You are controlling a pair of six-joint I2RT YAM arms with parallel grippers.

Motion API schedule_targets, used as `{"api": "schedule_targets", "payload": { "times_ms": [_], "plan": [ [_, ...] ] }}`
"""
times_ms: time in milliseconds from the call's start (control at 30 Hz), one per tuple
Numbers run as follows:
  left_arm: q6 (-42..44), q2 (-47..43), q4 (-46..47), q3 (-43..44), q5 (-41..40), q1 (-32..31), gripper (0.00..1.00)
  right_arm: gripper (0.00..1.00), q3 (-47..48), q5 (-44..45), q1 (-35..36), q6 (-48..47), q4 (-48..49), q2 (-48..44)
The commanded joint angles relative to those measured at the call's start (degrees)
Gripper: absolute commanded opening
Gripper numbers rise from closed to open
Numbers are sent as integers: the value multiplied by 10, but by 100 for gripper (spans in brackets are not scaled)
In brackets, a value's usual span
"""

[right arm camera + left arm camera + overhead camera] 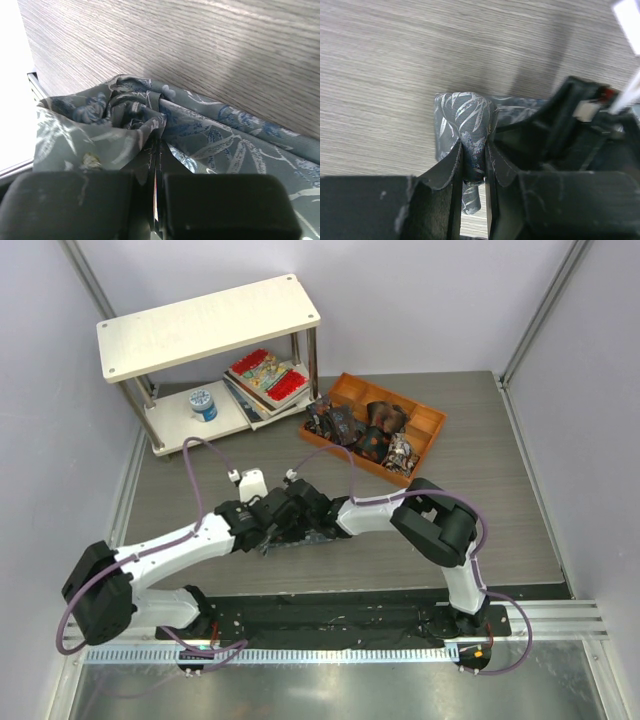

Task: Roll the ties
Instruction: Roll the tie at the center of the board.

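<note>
Gripping, left: the left gripper [473, 187] is narrowed on a raised fold of the grey-blue tie [465, 117]; the cloth is pinched between its fingers [451, 175].
Gripping, right: the right gripper [156, 170] is closed tight, and an edge of the same tie is drawn into the seam between its pads.
Tie: a pale leaf pattern is seen on it; it is bunched at the right jaws and spread flat to one side on the table [480, 500], mid-table between the two arms.
Spacing: the two grippers are seen just beside each other over the tie in the top view.
Tray: an orange tray [432, 418] is set well apart, far right; dark rolled ties [372, 430] with red prints are held in its compartments.
Shelf: a white shelf [205, 325] is placed far left; books [265, 375] are stacked on its lower board.
</note>
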Motion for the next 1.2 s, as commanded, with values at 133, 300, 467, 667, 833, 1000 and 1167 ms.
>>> {"api": "schedule_targets", "payload": {
  "times_ms": [133,300,467,667,833,1000,1167],
  "plan": [
    [-26,73,-12,65,-18,-27,0,1,-6,-25,-11,11,58,-15],
    [-20,126,-7,78,-25,-33,0,1,-45,-23,-29,18,32,-43],
    [-26,173,-6,88,-39,-44,0,1,-66,-28,-48,22,24,-69],
    [-28,203,-5,99,-47,-48,0,1,-95,-26,-60,23,14,-111],
    [-22,218,-4,117,-45,-50,4,1,-140,-5,-71,23,-4,-164],
    [-2,227,-6,143,-40,-58,36,2,-176,18,-73,23,-23,-220],
    [23,220,-18,170,-33,-59,67,4,-196,25,-72,18,-48,-257]
  ]
}}
